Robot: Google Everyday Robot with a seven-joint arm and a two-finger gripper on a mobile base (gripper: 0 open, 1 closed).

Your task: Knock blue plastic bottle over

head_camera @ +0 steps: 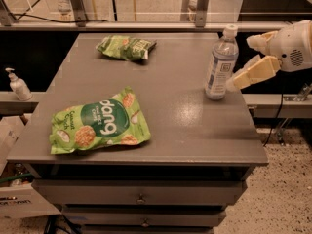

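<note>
In the camera view, the only 1 here, the gripper [242, 62] hangs just off the table's [195, 130] right-hand edge. Its 2 cream fingers are spread apart with nothing between them. The bottle [222, 65] stands just beside the gripper on its table side, upright on its base near that same edge, cap up, so its long axis is vertical. The lower finger [251, 73] points at the bottle's side at about label height. Its tip is very close to the plastic, and I cannot tell whether it touches. The upper finger [261, 40] sits level with the bottle's shoulder and clearly apart from it. Beyond the bottle, away from the gripper, the tabletop runs bare for a good way. The 2 green snack bags [100, 128] [126, 48] lie well apart from both. By my judgement, a sideways push from the gripper toward the table's middle, landing high on the body, would tip the bottle onto that bare stretch.
</note>
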